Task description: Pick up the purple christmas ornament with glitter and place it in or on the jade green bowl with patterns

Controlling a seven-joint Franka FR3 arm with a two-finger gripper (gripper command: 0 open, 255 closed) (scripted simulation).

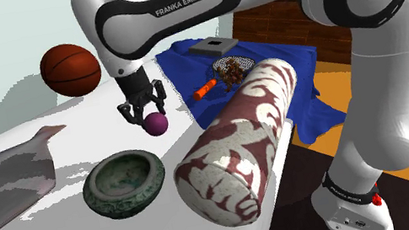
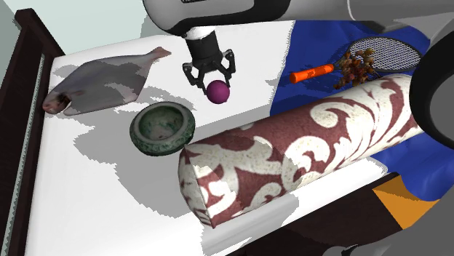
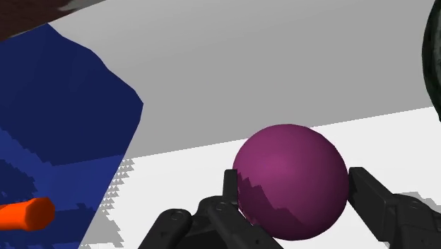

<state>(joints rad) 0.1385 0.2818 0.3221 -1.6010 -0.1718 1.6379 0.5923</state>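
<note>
The purple ornament [image 1: 157,125] [image 2: 217,92] is a plain round ball held above the white table. My gripper [image 1: 146,107] [image 2: 209,73] hangs straight over it, closed on the ball, with its fingers touching both sides. In the wrist view the ornament [image 3: 290,180] sits between the two fingertips [image 3: 369,185], and both clasp it. The dark green patterned bowl [image 1: 124,183] [image 2: 162,129] stands upright and empty a short way from the ball, toward the table's front; a dark sliver of its rim [image 3: 434,56] shows beyond the right finger.
A big white-and-maroon patterned bolster [image 1: 242,142] [image 2: 305,149] lies close beside the ball and bowl. A blue cloth [image 1: 271,64] holds an orange marker [image 1: 205,90] and a brown cluster [image 1: 229,70]. A basketball [image 1: 70,69] and a grey fish-shaped thing [image 2: 102,81] lie further off.
</note>
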